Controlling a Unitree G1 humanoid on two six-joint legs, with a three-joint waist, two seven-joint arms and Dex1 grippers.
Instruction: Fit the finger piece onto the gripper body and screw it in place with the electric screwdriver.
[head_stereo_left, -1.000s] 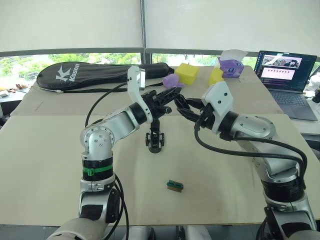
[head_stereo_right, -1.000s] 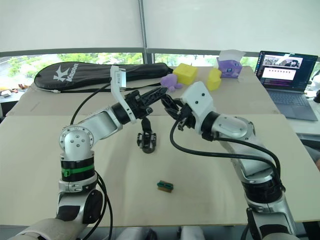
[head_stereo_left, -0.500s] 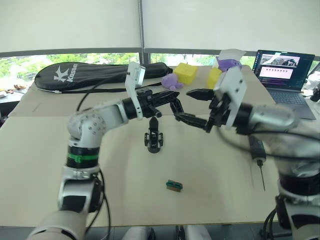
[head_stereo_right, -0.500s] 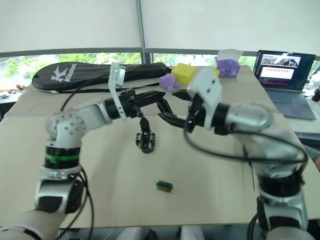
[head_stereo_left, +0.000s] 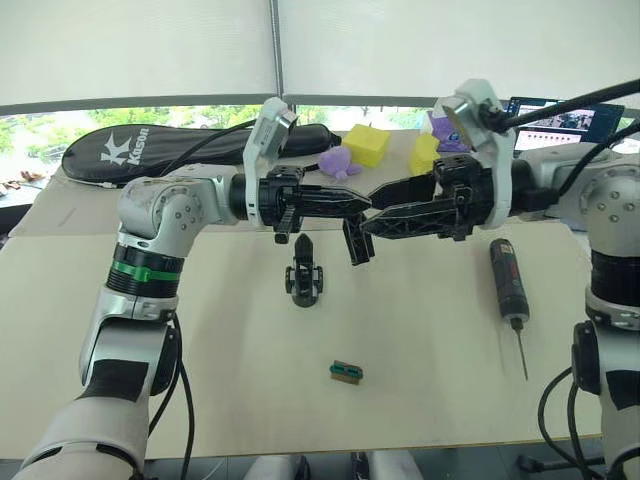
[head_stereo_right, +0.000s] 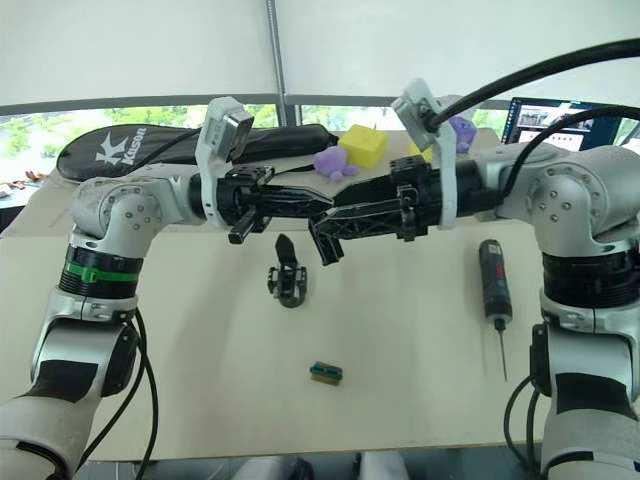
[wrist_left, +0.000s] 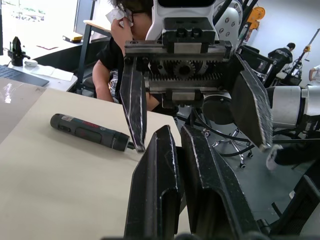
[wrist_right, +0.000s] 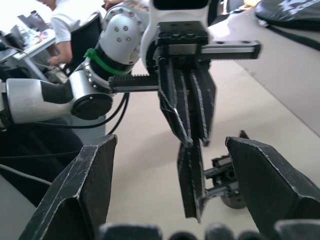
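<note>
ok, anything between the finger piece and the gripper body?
Nothing visible. The finger piece hangs from the shut left pincer, up and to the right of the gripper body, with open air between. The open right pincer flanks it on the far side.

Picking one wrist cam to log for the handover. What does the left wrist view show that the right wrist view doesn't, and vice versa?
Left wrist alone: the electric screwdriver, lying on the table.
Right wrist alone: the finger piece, hanging from the shut left gripper, and the gripper body on the table beyond it.
Both: the beige table and the two grippers nose to nose, with the right gripper open.
</note>
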